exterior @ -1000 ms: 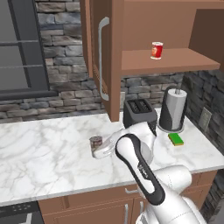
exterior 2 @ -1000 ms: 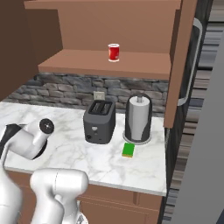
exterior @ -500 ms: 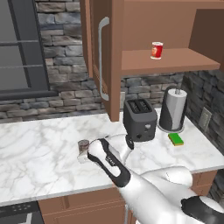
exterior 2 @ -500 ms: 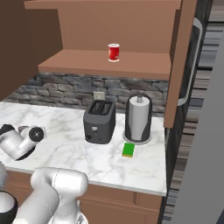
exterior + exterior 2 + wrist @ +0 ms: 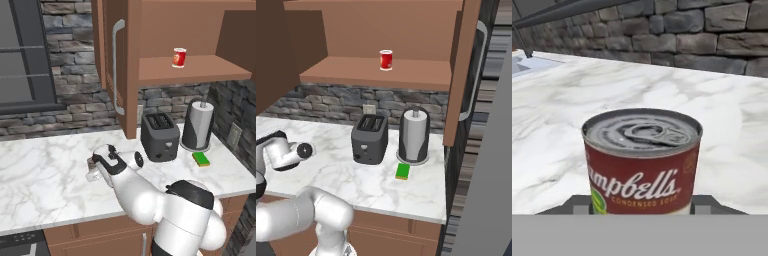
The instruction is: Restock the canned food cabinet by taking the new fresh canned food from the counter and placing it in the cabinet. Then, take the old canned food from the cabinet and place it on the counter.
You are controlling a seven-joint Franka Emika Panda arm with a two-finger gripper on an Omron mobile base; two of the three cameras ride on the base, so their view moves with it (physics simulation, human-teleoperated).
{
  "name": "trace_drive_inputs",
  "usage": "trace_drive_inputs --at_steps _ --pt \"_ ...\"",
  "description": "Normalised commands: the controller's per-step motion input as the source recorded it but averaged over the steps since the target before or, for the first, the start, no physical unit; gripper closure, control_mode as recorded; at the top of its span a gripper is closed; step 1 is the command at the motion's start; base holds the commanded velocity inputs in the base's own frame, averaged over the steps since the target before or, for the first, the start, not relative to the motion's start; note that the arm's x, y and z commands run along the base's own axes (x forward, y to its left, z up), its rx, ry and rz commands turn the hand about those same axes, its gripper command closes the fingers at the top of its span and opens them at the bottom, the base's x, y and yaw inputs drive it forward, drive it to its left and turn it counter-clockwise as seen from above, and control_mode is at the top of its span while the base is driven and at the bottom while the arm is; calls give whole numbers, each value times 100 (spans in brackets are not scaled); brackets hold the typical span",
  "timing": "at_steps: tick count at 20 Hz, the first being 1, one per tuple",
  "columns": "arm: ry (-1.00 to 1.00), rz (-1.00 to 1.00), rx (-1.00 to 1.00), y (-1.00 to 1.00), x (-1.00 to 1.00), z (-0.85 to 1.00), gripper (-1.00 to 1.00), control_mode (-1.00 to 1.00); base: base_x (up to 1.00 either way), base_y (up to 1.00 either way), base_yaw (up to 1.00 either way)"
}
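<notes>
The new fresh canned food (image 5: 179, 57), a red can, stands upright on the open cabinet's shelf (image 5: 200, 71); it is seen again as the can (image 5: 386, 60) on the shelf (image 5: 406, 75). My gripper (image 5: 95, 169) is low over the white marble counter (image 5: 45, 170), left of the toaster, shut on the old canned food (image 5: 92, 175). In the hand view that can (image 5: 643, 160) has a silvery pull-tab top and a dark red label, with a grey fingertip (image 5: 709, 202) on either side. Its base is hidden, so I cannot tell if it touches the counter (image 5: 712, 110).
A dark toaster (image 5: 160, 136), a paper towel roll (image 5: 197, 125) and a green sponge (image 5: 202, 159) stand on the counter's right part. The cabinet door (image 5: 117, 65) with its silver handle hangs open above. A stone wall and a dark window (image 5: 25, 50) lie behind.
The arm has swung left across the counter, carrying the can away from the toaster. The red can on the shelf has not moved.
</notes>
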Motion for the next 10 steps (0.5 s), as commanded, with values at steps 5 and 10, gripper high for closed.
trace_drive_inputs --at_steps 5,10 --pt "4 0 0 0 2 26 -100 -100 0 0 0" --pt "7 -1 0 0 -14 84 -100 -100 0 0 0"
